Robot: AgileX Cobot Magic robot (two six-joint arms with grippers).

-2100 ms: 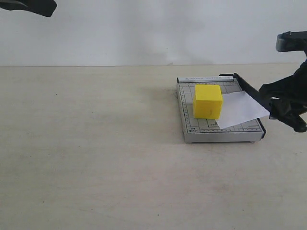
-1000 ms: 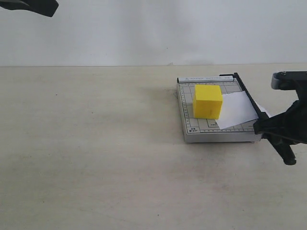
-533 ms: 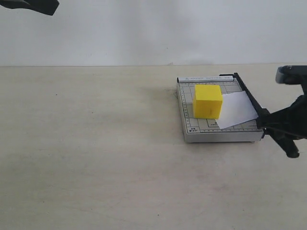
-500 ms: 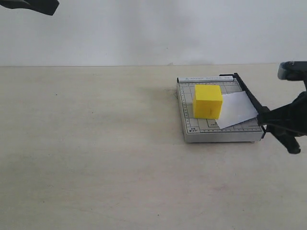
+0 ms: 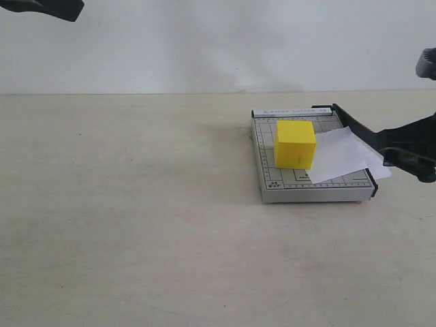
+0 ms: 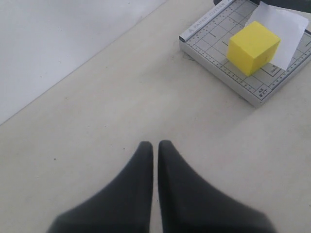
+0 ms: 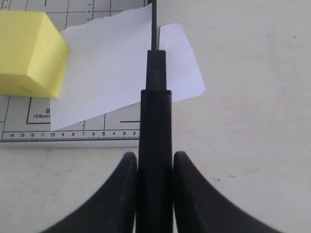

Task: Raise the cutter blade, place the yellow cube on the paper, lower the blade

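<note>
The yellow cube (image 5: 295,143) (image 6: 252,47) (image 7: 29,53) stands on the grey gridded trimmer board (image 5: 272,178) (image 6: 214,43) (image 7: 73,131). It touches the left edge of the white paper (image 5: 338,155) (image 7: 107,73) (image 6: 284,24); whether it rests on the sheet I cannot tell. The paper sticks out past the board's right side. The cutter blade (image 5: 357,128) (image 7: 155,97) is tilted up off the board, with my right gripper (image 5: 395,146) (image 7: 155,158) shut on its thick black handle. My left gripper (image 6: 151,144) (image 5: 48,7) is shut on nothing, high at the far left.
The board lies on a pale wooden table (image 5: 136,204) in front of a white wall (image 5: 204,41). The table's back edge runs just behind the board.
The blade lay flat along the board's right edge a second ago; now its handle end is lifted. My right gripper rose and moved right with it. More of the paper's right corner shows.
</note>
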